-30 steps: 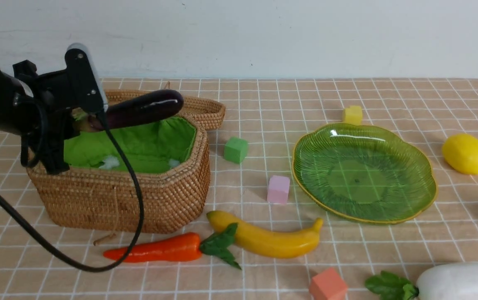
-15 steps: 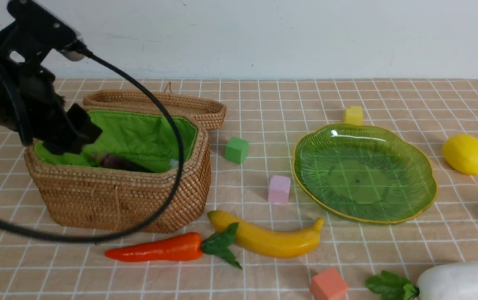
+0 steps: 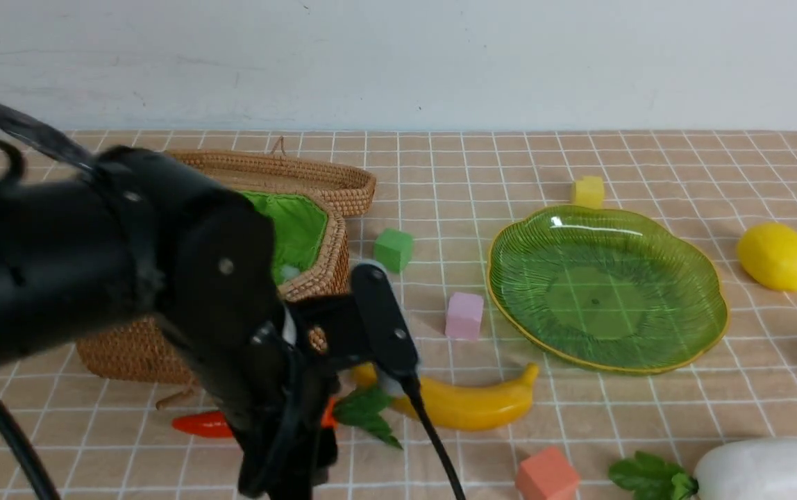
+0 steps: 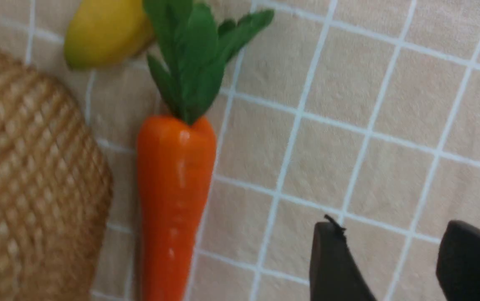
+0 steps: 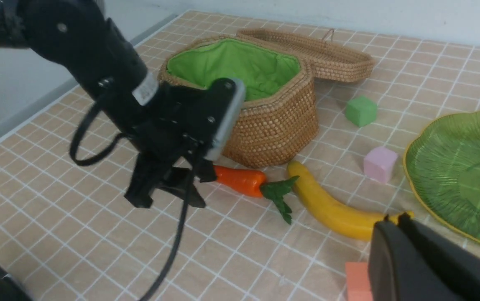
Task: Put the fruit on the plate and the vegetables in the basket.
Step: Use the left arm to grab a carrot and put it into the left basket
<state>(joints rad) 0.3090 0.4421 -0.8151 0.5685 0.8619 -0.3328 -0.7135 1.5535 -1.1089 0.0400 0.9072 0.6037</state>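
Note:
The orange carrot (image 4: 175, 188) with green leaves lies on the cloth beside the wicker basket (image 4: 22, 188). My left gripper (image 4: 390, 228) hovers low just to the carrot's side, open, with only cloth between its fingers. The yellow banana (image 3: 468, 406) lies touching the carrot's leaves. The green plate (image 3: 607, 285) is bare. The lemon (image 3: 777, 255) sits to the right of the plate, and the white radish (image 3: 766, 471) is at the front right. My right gripper (image 5: 394, 221) is shut and holds nothing, held high out of the front view. The eggplant is hidden from view.
The basket's lid (image 3: 315, 177) leans behind the basket. Foam cubes lie about: green (image 3: 393, 248), pink (image 3: 464, 314), yellow (image 3: 588, 191) and orange-red (image 3: 546, 476). My left arm (image 3: 93, 278) blocks most of the basket in the front view.
The left gripper let the eggplant drop into the basket, then swung out and down in front of the basket to the carrot's side. The right arm has not moved.

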